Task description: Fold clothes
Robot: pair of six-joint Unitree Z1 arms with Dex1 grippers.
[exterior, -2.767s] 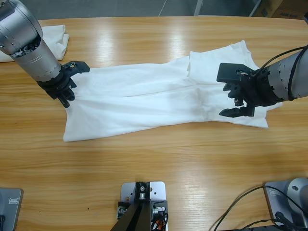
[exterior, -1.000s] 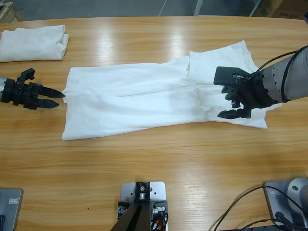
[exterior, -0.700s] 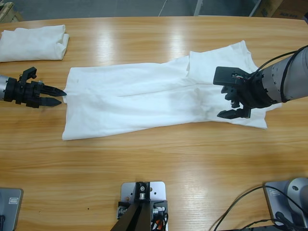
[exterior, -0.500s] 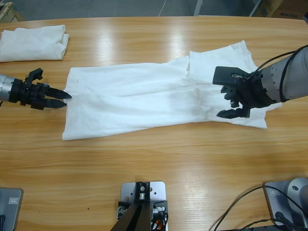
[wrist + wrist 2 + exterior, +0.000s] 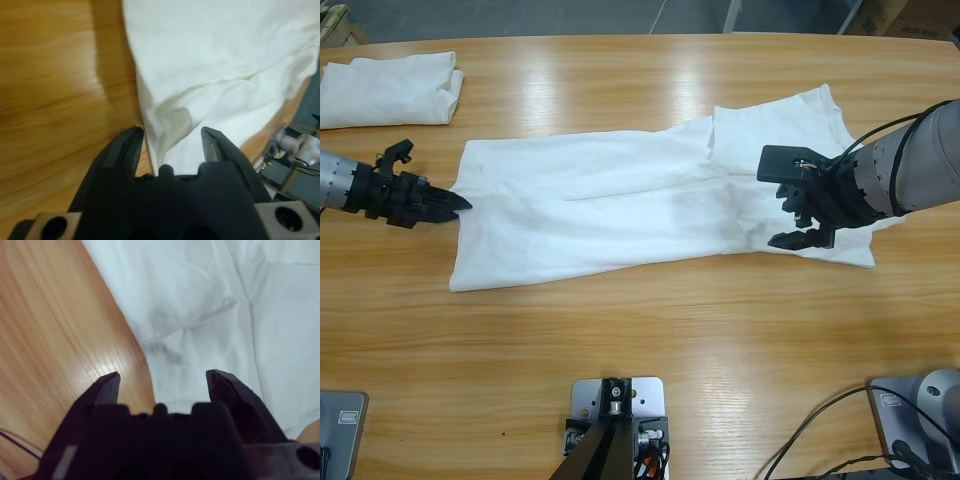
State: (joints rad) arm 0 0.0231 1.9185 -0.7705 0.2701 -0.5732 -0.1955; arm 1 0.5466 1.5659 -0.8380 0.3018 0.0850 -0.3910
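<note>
Near edge of the counter (image 5: 650, 330) bare wood in front of the work. White T-shirt (image 5: 620, 205) spread long-ways across the middle of the counter, body partly folded in on itself lengthwise, a sleeve or upper panel turned up toward the far right, lower hem edge nearest the camera running slightly uphill to the right. Left gripper (image 5: 438, 203) low at the shirt's left end, jaws parted, tips right at the cloth edge; in the left wrist view the hem (image 5: 165, 117) puckers up between the two jaws with one jaw over wood and the other over fabric, nothing clamped yet. Right gripper (image 5: 798, 210) above the shirt's right portion, jaws spread wide and empty, near the shirt's front edge; in the right wrist view a crease and a faint dark mark (image 5: 167, 352) ahead of the jaws, one jaw over wood, the other over cloth. Step in hand, by judgement: pinching both ends for a fold. Best done by sliding the left lower jaw flat under the hem so only the intended layers get caught, closing fully before any lift; dropping the right gripper straight onto the front edge, not mid-panel, to avoid bunching; lifting both ends level and together to keep the cloth taut. Risk of dragging the whole shirt if one side closes first. Far left, well apart: second white garment (image 5: 388, 90), already folded, near the far edge.
</note>
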